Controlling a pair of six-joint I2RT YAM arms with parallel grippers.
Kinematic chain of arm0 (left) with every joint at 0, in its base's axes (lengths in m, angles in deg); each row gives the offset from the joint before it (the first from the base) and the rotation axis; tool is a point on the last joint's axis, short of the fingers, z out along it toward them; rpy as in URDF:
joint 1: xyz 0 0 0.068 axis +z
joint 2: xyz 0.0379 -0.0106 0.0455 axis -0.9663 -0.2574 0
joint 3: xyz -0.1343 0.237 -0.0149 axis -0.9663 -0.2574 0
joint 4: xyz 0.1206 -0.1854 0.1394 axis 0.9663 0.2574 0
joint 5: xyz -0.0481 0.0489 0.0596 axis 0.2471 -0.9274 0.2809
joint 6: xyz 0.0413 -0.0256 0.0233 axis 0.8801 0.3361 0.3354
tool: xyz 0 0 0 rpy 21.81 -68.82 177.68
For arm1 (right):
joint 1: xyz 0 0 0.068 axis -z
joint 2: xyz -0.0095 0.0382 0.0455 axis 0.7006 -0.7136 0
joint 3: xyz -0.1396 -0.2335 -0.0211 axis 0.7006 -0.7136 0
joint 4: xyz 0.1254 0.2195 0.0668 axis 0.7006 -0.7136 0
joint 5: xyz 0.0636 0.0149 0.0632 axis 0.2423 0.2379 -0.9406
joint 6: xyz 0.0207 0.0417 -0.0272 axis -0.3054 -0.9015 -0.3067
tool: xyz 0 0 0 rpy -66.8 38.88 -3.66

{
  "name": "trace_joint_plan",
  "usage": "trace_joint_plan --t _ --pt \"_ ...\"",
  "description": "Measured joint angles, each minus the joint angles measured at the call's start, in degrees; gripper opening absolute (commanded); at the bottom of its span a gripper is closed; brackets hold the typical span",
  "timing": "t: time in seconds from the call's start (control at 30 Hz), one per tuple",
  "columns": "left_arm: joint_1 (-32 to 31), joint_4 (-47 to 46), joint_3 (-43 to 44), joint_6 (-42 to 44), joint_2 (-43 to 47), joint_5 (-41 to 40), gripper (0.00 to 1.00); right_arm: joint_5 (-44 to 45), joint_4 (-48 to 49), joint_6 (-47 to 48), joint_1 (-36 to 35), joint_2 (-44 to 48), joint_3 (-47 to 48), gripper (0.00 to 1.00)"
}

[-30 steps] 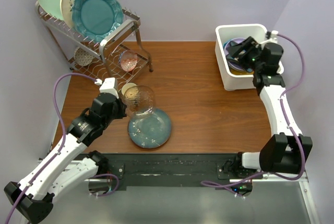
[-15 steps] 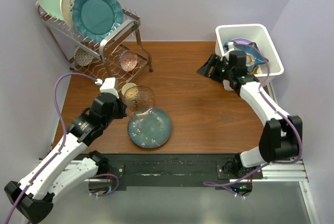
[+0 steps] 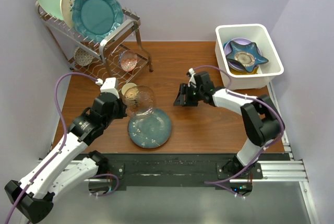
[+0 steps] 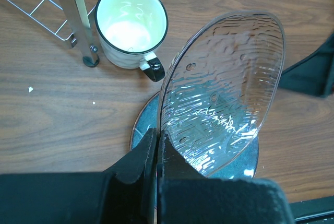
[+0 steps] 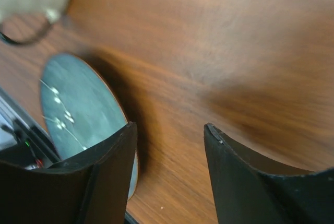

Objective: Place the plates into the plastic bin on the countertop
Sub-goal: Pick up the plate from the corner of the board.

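My left gripper [image 3: 123,109] is shut on the rim of a clear glass plate [image 3: 141,98] and holds it tilted above a dark teal plate [image 3: 151,129] that lies flat on the countertop [image 3: 209,125]. In the left wrist view the jaws [image 4: 156,136] pinch the clear plate [image 4: 224,88] over the teal plate [image 4: 140,130]. My right gripper [image 3: 180,97] is open and empty, low over the wood just right of the teal plate [image 5: 73,109], which shows beside its left finger [image 5: 104,172]. The white plastic bin [image 3: 224,72] at the back right holds several stacked plates [image 3: 244,57].
A cream cup [image 3: 128,89] with a black rim [image 4: 131,23] stands beside the clear plate. A wire rack [image 3: 112,36] at the back left holds three upright plates [image 3: 96,15] and small bowls [image 3: 128,60] below. Walls close in on the left, back and right.
My right arm has swung from over the bin leftward to the middle of the countertop, low and open. The stacked plates stay in the bin. The left arm and clear plate have not moved.
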Motion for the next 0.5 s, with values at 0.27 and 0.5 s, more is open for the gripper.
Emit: trace_joint_plan --t 0.27,0.5 --pt "0.00 0.02 0.00 0.00 -0.09 0.00 0.00 -4.90 8.44 -1.44 -2.51 -5.38 -3.19 0.49" --pt "0.00 0.00 0.00 0.00 -0.13 0.00 0.00 -7.54 14.84 -2.99 -3.32 -6.62 -5.05 0.45"
